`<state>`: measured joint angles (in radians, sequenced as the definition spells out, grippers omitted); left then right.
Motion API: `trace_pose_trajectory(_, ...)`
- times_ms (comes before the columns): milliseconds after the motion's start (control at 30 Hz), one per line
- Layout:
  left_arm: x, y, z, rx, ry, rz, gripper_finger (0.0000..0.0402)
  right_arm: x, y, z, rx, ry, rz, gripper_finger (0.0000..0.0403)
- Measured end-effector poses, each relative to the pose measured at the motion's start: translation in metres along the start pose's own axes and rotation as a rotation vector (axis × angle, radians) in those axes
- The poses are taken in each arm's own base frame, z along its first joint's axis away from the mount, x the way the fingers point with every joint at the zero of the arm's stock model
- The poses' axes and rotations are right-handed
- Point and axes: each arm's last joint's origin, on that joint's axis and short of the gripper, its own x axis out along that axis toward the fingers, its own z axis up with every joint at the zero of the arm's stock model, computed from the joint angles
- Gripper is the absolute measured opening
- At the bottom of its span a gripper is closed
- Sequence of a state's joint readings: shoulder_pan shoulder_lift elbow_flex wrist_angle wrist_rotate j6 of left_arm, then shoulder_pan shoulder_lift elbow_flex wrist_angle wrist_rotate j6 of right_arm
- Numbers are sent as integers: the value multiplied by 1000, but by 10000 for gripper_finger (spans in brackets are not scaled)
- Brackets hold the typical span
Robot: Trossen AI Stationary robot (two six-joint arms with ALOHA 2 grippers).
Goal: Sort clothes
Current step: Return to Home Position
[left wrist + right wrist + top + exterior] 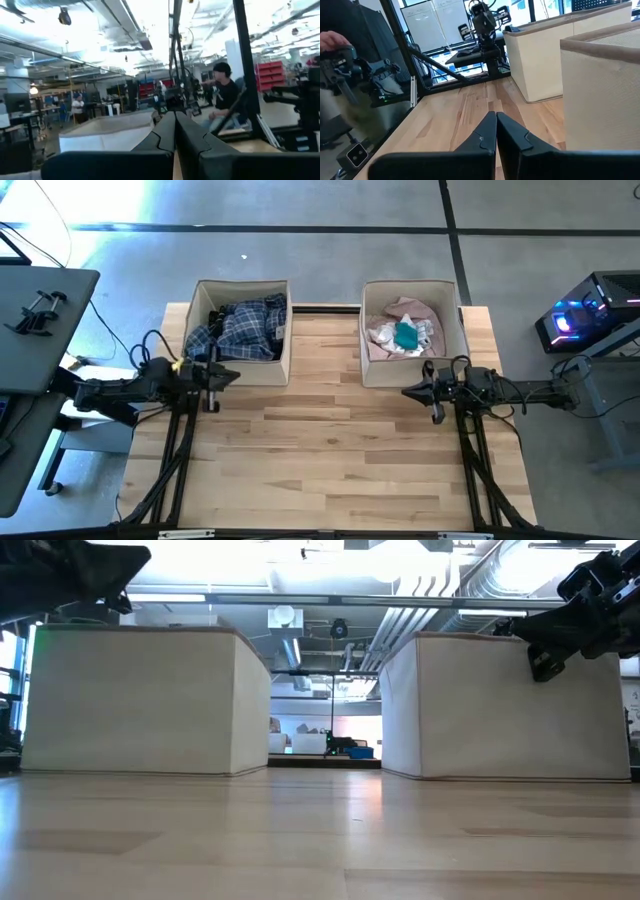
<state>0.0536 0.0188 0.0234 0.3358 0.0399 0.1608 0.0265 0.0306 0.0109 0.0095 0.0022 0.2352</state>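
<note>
We see the left claw (232,377) and right claw (408,391) clenched on nothing, the left just nearside of the left box, the right just nearside of the right box (395,373). The clothes lie beyond them: pink shirt (400,313) and teal sock (407,336) inside it, plaid shirt (245,328) in the left box (250,372) beside it.

You've got a blue-and-white plaid shirt (252,330) in the left beige box (265,372), with a dark garment (213,318) beside it, navy or black. Your right beige box (390,372) shows a pale pink shirt (405,308), white socks (384,335) and a teal sock (407,336). The table (340,450) is pale wood, streaked plank by plank.
</note>
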Motion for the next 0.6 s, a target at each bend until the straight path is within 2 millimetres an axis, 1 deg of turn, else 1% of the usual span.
trace_pose_trajectory(67, 0, 0, -3, -1, 33, 3, 0, 0, 0, 0, 0, 3, 3, 0)
trace_pose_trajectory(133, 0, -2, -12, -3, 104, -2, 0, 0, 0, 0, 0, 3, 2, 0)
trace_pose_trajectory(267, -5, -5, -34, -1, 332, -37, 0, 0, 0, 0, 0, 3, 2, 0)
trace_pose_trajectory(367, -3, -4, -34, 1, 353, -9, 0, 0, 0, 0, 0, 4, 2, 0)
trace_pose_trajectory(600, -3, -5, -37, 2, 389, -12, 0, 0, 0, 0, 0, 3, 2, 0)
